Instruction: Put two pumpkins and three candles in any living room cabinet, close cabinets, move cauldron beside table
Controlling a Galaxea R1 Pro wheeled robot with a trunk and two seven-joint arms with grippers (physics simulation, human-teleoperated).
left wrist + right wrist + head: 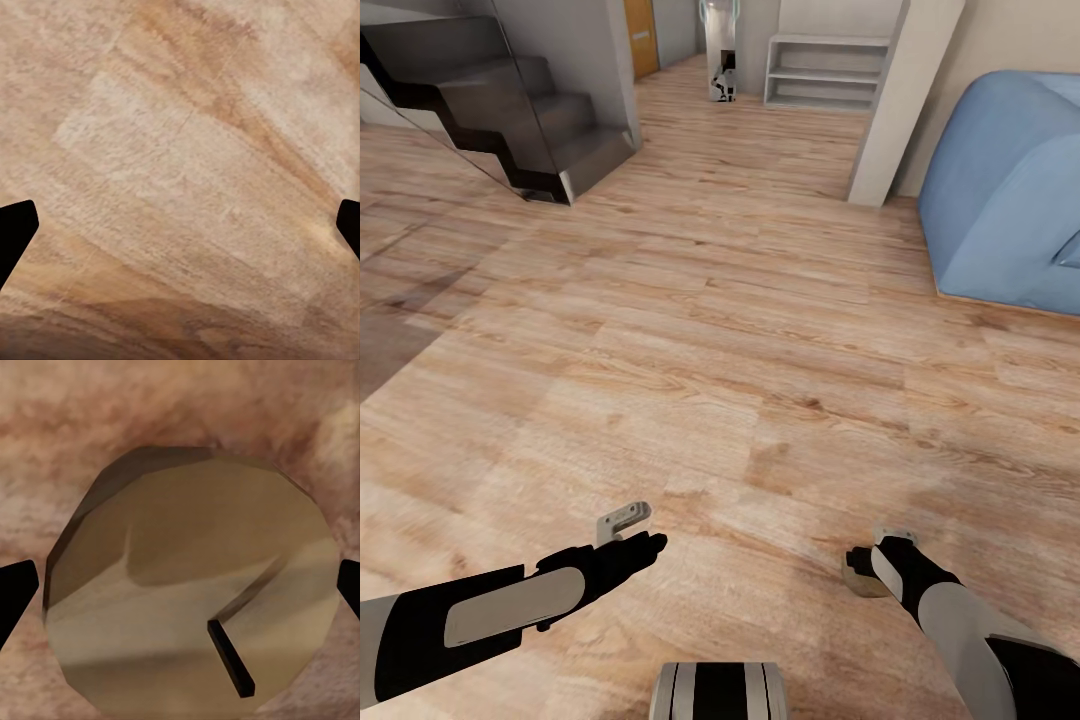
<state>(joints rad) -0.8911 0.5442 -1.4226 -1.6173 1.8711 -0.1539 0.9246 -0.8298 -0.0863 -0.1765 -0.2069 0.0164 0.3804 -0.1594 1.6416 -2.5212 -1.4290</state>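
A beige-tan candle [187,532] with a flat round top and a short dark wick sits between the two black fingertips of my right gripper [180,592], which is shut on it. In the head view the candle [857,576] shows as a small tan lump at the tip of my right gripper [868,562], low over the wooden floor. My left gripper [645,545] is held out over the bare floor, open with nothing between its fingers [15,232]. The pumpkins, the cabinet, the table and the cauldron are out of view.
Light wooden floor [720,330] stretches ahead. A dark staircase [510,110] rises at the back left, a blue sofa [1010,190] stands at the right, and a pale pillar [905,100] and white shelf unit [825,70] are at the back.
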